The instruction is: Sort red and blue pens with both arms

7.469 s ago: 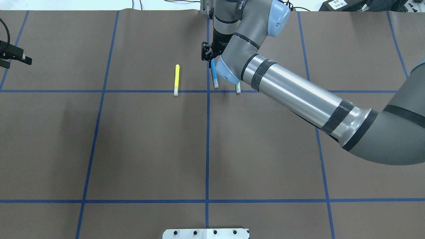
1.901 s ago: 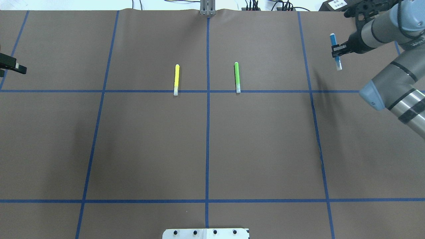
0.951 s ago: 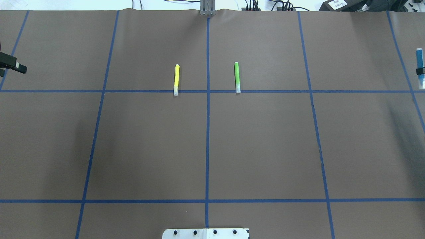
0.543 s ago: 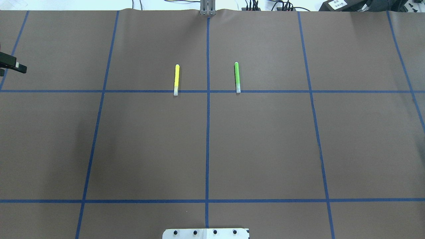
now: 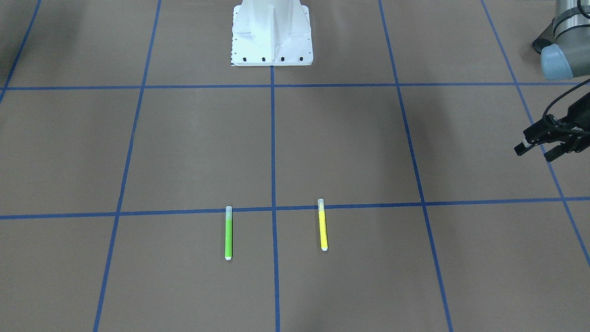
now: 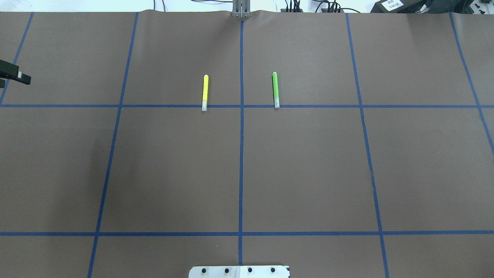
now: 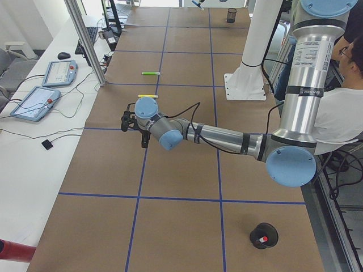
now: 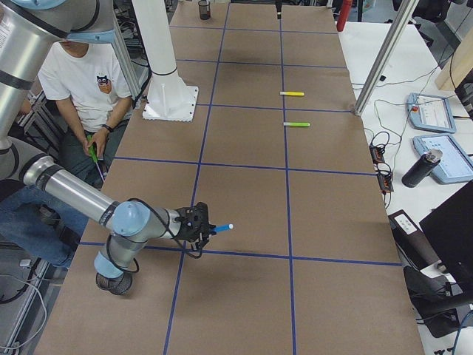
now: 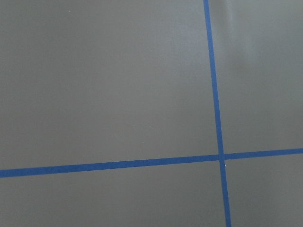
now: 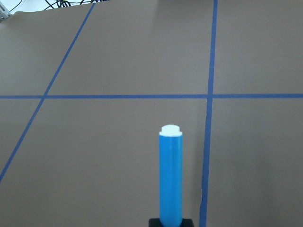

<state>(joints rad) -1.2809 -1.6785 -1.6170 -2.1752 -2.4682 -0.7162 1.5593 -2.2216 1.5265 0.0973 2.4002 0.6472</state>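
My right gripper [image 8: 208,228] is shut on the blue pen [image 8: 222,228] and holds it level above the brown table, near the robot's right end. In the right wrist view the blue pen [image 10: 170,175] sticks forward out of the gripper [image 10: 170,221]. The overhead view shows neither. At the other end of the table a black cup [image 7: 264,235] holds the red pen [image 7: 261,240]; only its red end shows. My left gripper [image 5: 534,153] hovers open and empty over the table, and one of its fingers [image 6: 17,75] pokes in at the overhead view's left edge.
A yellow marker [image 6: 205,92] and a green marker [image 6: 275,89] lie parallel either side of the centre tape line. Another black cup [image 8: 114,283] stands on the table under my right arm. The white robot base [image 5: 272,32] stands mid-table; a seated person [image 8: 89,81] is behind it.
My right arm lifted the blue pen from between the markers and carried it right, out of the overhead view. The left gripper has stayed at the left edge.
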